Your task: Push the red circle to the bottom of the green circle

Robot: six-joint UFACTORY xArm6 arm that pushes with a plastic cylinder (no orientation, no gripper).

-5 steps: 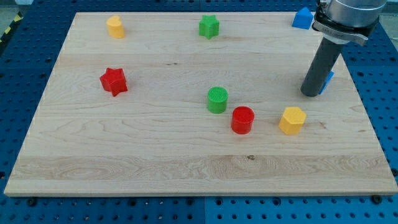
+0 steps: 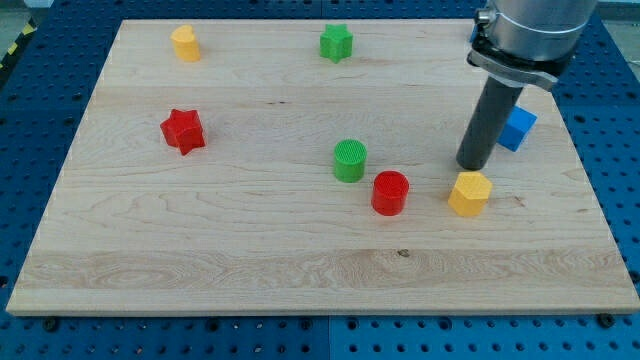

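The red circle lies on the wooden board, just right of and slightly below the green circle, almost touching it. My tip rests on the board right of both circles, about eighty pixels right of the red circle and a little above it. The tip stands just above a yellow hexagon, close to its top edge.
A blue block sits right of the rod. A red star is at the left, a yellow block at top left, a green star at top centre. The board's right edge is near.
My tip has moved left and slightly down, away from the blue block and to just above the yellow hexagon. The blocks have not moved.
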